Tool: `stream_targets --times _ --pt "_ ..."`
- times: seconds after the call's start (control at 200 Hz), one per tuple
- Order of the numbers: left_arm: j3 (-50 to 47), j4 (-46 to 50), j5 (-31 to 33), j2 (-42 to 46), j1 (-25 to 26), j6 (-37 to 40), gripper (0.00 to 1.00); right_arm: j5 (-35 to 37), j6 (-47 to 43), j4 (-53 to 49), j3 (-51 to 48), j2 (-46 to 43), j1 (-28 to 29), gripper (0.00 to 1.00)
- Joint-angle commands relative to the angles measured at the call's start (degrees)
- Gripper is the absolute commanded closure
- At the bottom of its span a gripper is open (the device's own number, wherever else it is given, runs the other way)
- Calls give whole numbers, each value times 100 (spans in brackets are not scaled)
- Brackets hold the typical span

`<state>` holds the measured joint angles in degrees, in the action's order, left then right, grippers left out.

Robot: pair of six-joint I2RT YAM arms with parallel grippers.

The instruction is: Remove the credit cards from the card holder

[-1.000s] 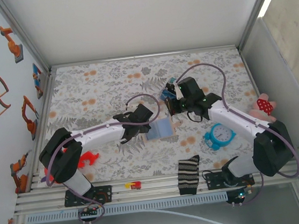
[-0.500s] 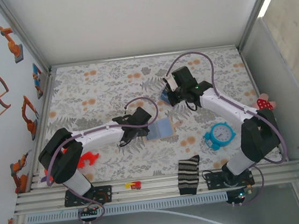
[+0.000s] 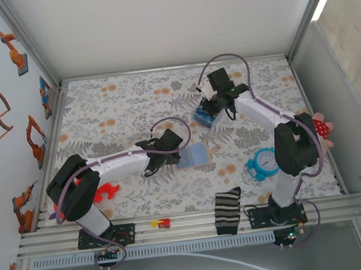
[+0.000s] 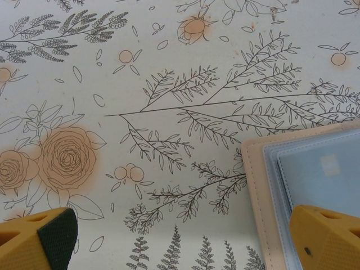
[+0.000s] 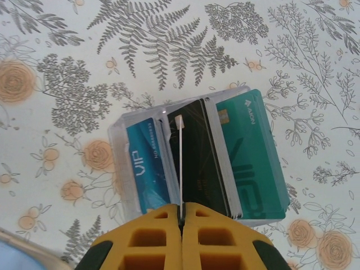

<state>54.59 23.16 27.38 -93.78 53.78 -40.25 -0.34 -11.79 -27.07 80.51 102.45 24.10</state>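
Left jaws: stood wide apart, with nothing held between them; 2 yellow fingers are seen at the lower corners of the left wrist view.
Between the left jaws: bare floral table is seen.
At the right-hand finger of the left jaws: the card holder is laid open and flat on the table, with a tan stitched rim, a light blue inner side and a clear sleeve with a pale card in it. Its near corner is overlapped by that finger; contact cannot be told.
Card holder from above: it is found just ahead of the left jaws and well apart from the right jaws, on the side nearer the arm bases.
Right jaws: pressed together on a thin card, seen edge-on as a white line running out from the yellow fingers.
Under the right jaws: a clear box is set on the table, with piles of cards side by side in it, blue, black and teal ones on top. Whether the thin card touches it cannot be told.
Farther out from the right jaws: a blue alarm clock and a striped sock are placed toward the arm bases.
Farther out from the left jaws: a red object is laid beside the left arm.
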Motion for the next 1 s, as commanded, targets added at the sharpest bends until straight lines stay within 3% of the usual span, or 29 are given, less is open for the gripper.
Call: stream_targets --times 0.0,0.992 --pt "-92 66 44 218 -34 -116 3 19 -279 -263 362 188 -148 100" --pt "-106 40 46 244 -52 -152 3 -492 -629 -518 1169 1143 -373 100"
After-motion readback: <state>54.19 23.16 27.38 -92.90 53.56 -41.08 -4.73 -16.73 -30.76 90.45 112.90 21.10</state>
